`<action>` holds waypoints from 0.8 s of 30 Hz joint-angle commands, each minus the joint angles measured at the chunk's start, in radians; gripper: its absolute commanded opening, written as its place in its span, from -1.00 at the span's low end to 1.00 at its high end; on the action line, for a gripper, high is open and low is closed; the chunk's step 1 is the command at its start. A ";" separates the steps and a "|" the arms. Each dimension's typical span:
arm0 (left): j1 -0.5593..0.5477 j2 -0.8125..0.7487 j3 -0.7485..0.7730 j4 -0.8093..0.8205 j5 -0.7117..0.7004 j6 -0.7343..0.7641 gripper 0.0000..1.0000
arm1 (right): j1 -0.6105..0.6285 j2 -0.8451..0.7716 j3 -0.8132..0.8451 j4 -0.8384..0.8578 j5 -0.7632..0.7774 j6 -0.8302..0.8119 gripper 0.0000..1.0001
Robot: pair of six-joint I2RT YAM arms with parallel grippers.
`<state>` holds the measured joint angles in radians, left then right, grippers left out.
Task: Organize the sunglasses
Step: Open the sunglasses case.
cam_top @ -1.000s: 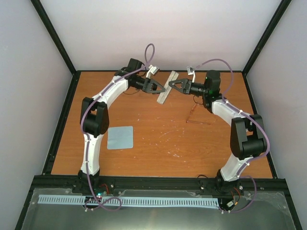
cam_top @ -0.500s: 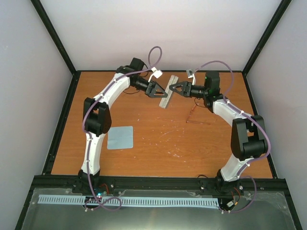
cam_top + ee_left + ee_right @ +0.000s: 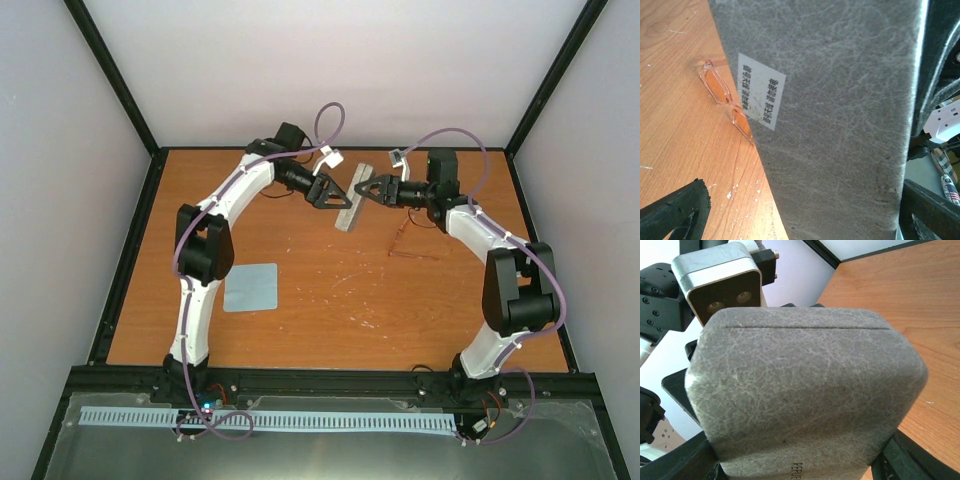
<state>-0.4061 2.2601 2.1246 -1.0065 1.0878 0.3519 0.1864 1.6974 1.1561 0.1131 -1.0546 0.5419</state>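
Lying under all: table (image 3: 300, 330), orange wood, scuffed white toward the middle.
Cloth (image 3: 250, 287): pale blue-grey square, flat on the table near the left arm, well apart from everything else.
Box (image 3: 347, 213): grey, lid seam closed, tilted at the far middle between the two grippers; a white label shows on one face.
Right gripper (image 3: 362, 189): clamped on one end of the box, a finger on each side.
Left gripper (image 3: 330, 192): spread wide around the box; one finger stands clear of it, so it does not look like a grip.
Sunglasses (image 3: 726, 100): on the table just right of the box, beside the right forearm, in neither gripper; in the left wrist view one end is hidden behind the box.
Weight: probably very light.
Stiffness: the thin reddish frame and slender arms would likely bend or snap under a hard squeeze.
Surface: lenses look smooth, so probably slippery and easily scratched.
Hold: best across the front frame at the bridge, or at a hinge corner, closing gently; the arm tips would flex and swing.
Catch: they lie low on the wood, so fingertips must come down almost onto the table.
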 commanded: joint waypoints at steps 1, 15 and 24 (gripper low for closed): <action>0.049 0.066 0.029 0.003 -0.129 0.037 0.99 | 0.019 -0.093 0.075 -0.094 -0.142 -0.077 -0.94; 0.082 0.110 0.059 0.002 -0.202 0.072 0.99 | 0.018 -0.133 0.077 -0.279 -0.161 -0.192 -0.94; 0.101 -0.015 -0.062 0.007 0.026 0.085 0.99 | -0.001 -0.128 0.002 -0.108 0.010 -0.074 -0.95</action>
<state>-0.3336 2.3348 2.1265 -1.0294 1.0370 0.4034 0.1905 1.6142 1.1740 -0.1535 -1.0241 0.3813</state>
